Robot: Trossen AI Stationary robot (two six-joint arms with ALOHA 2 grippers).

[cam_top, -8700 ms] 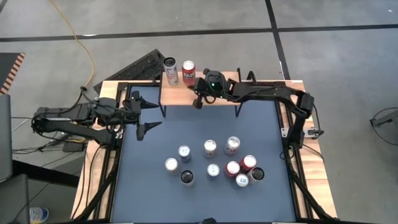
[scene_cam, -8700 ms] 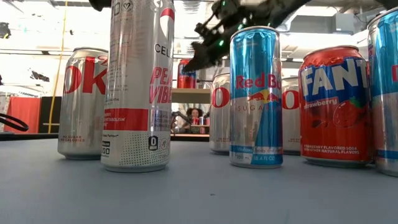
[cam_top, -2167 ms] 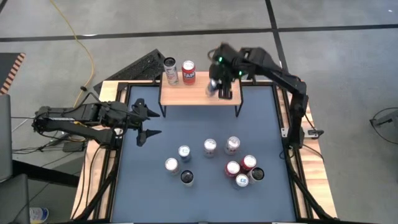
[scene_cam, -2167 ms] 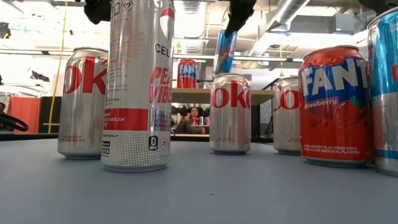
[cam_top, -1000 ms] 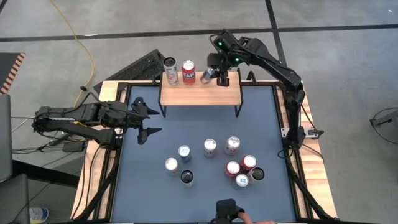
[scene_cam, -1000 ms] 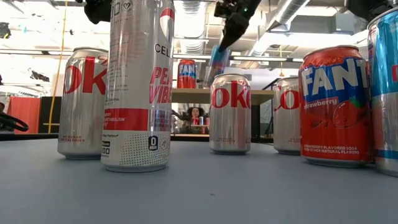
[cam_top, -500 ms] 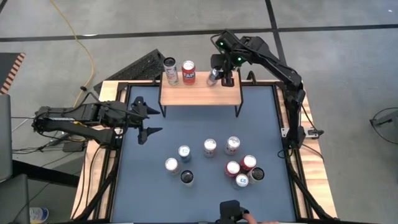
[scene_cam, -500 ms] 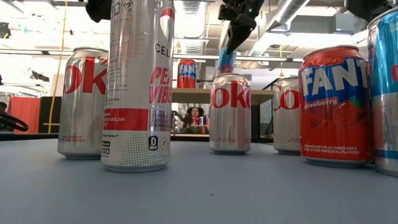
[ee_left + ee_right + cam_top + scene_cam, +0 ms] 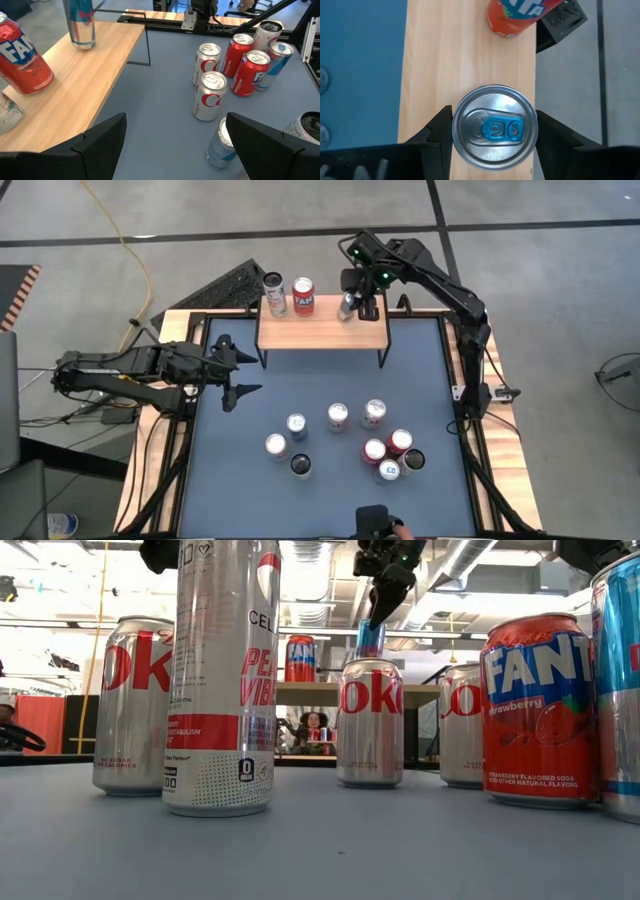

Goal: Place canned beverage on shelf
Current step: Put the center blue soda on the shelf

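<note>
— While the right gripper (image 9: pixel 350 302) sits over the blue can (image 9: pixel 494 129) on the shelf (image 9: pixel 322 332), fingers (image 9: pixel 437 131) just off its sides, what could go wrong?

— A finger could drag the slim can over as the arm lifts. It looks upright now, near the shelf's back edge.

— Anything close by?

— The red can (image 9: pixel 303 296) beside it, a silver can (image 9: pixel 274 292) further along. The left gripper (image 9: pixel 234 375) waits wide open, empty, left of the shelf; the spare cans (image 9: pixel 345 442) on the worktop (image 9: pixel 320 510) stand well in front.

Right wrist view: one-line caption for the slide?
Right gripper straddles a blue-tabbed can standing upright on the shelf, beside an orange Fanta can.
</note>
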